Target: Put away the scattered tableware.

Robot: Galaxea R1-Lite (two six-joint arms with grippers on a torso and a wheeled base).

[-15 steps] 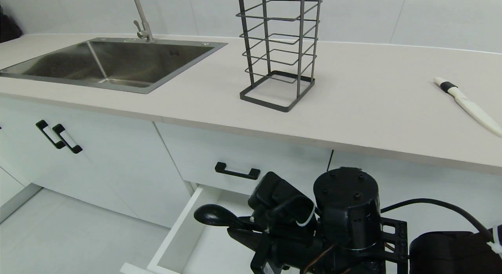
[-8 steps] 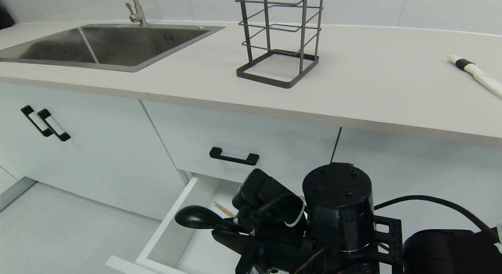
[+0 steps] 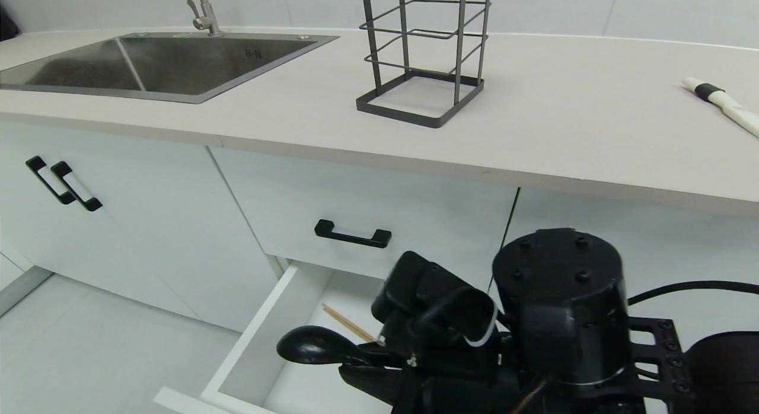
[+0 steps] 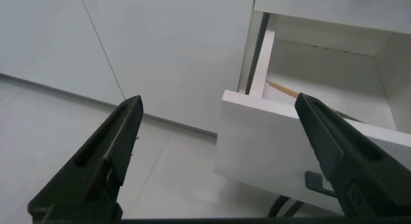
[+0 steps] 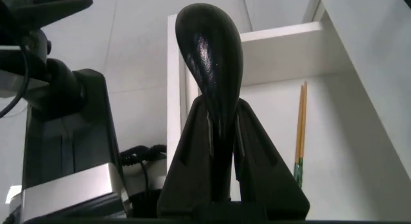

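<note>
R claw [image 3: 370,362] clenched on handle of glossy black spoon [image 3: 311,346]. Fingers [image 5: 257,153] pinch the handle from both sides. Spoon bowl sticks out past the fingertips.

Below R claw: pulled-out white drawer [image 3: 249,349]. Spoon bowl hangs over its opening, nr one side wall, not touching.

Pair of wooden chopsticks w/ green ends [image 5: 300,128] lies flat on drawer floor, just beyond the spoon bowl and lower than R claw, apart from it.

L claw [image 4: 218,102] released, fingers spread wide, nothing between them. It sits low, outside the drawer. Drawer's front panel and corner are ahead of it, chopstick tips visible inside.

Above and beyond R claw: closed white drawer w/ black bar handle [image 3: 353,236], then beige countertop [image 3: 563,105]. On it, well apart from both claws:
- dark wire rack, upright [image 3: 424,52], approx straight ahead of R claw
- cream-white knife w/ black band [image 3: 720,102], far to R claw's right
- stainless sink [image 3: 118,94], far to its left
</note>
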